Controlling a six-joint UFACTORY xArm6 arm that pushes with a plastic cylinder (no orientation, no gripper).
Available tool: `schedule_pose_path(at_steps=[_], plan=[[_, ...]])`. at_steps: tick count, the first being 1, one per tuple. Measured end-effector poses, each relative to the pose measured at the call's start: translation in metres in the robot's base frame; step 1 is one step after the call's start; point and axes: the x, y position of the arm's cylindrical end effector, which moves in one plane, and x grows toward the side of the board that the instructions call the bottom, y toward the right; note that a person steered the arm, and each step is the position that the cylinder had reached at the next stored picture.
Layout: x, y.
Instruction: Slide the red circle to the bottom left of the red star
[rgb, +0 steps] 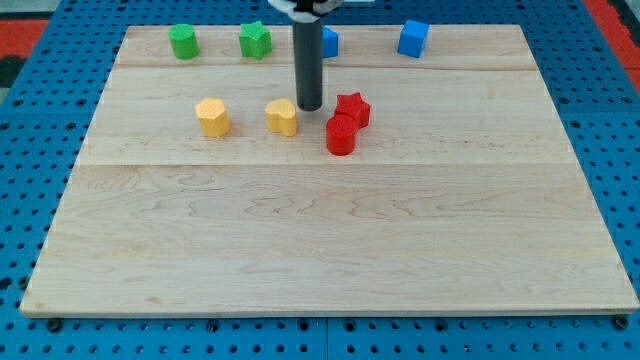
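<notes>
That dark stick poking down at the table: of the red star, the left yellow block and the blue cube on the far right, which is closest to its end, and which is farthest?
From my tip:
1. Red star, just to the tip's right in the view.
2. Left yellow block, off to the view's left.
3. Blue cube, up at the view's top right, slightly farther.

lower board (320, 240): open | yellow block (283, 116), red star (352, 108) flank my tip (309, 106)
</notes>
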Motion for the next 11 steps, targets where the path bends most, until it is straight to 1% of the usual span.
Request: schedule_pose_path(at_steps=[1,2,3,4,5,6,7,8,9,10,11], plan=[[0.010,0.001],[-0.023,-0.013],[-0.025,0.047],[0.022,0.054],[0.025,0.042],[-0.006,0.072],[-0.023,0.128],[0.037,0.125],[0.033,0.075],[-0.007,0.097],[0.004,0.052]])
